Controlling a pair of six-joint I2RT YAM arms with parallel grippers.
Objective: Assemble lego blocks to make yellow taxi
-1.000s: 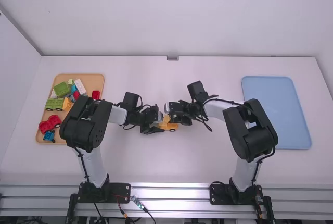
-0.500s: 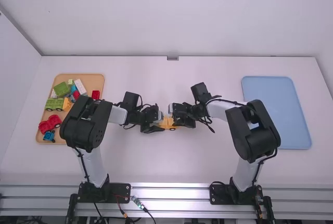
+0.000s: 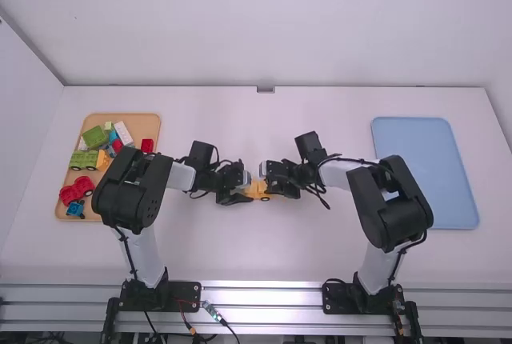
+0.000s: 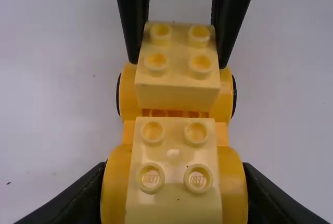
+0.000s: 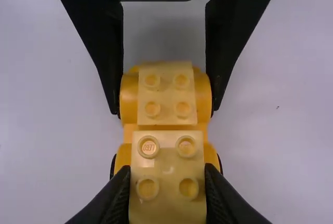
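Could seat crooked if tilted, pinching square pale-yellow plastic block in right black gripper (wheeled yellow plastic base in left black gripper).

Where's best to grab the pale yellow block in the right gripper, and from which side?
Probably grip the pale yellow block by its two flat, opposite side walls, coming from the end of the yellow car base away from the left gripper: the round studs on top look awkward to pinch.

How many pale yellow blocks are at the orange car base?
2: one block at the end held by the left gripper, another block held by the right gripper at the other end. More may be hidden underneath.
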